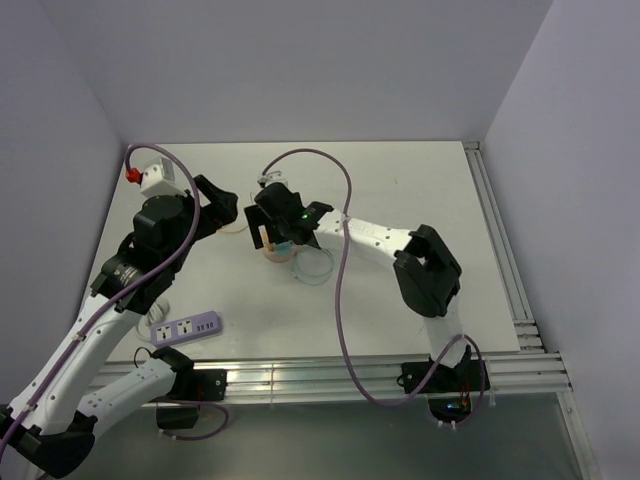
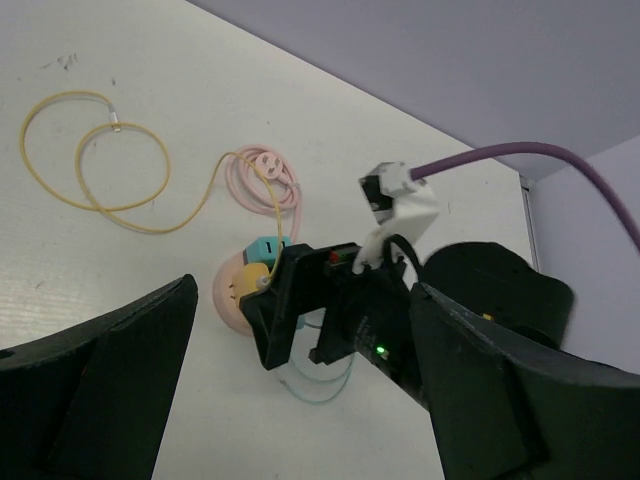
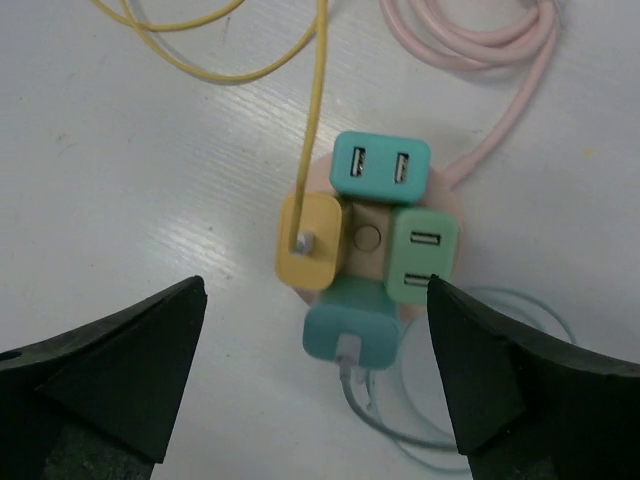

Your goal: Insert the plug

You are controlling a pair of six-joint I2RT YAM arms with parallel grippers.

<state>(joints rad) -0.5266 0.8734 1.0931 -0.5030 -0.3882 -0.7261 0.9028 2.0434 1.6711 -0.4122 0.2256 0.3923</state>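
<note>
Low on the left of the top view lies a power strip [image 1: 186, 327]. Above it, the left gripper [image 2: 303, 287] hangs with its fingers spread wide and nothing between them. At centre, the pink plug [image 2: 265, 158] rests on its coiled cable near the round hub [image 3: 370, 238]. The right gripper [image 3: 315, 288] hovers over the hub, fingers apart.
</note>
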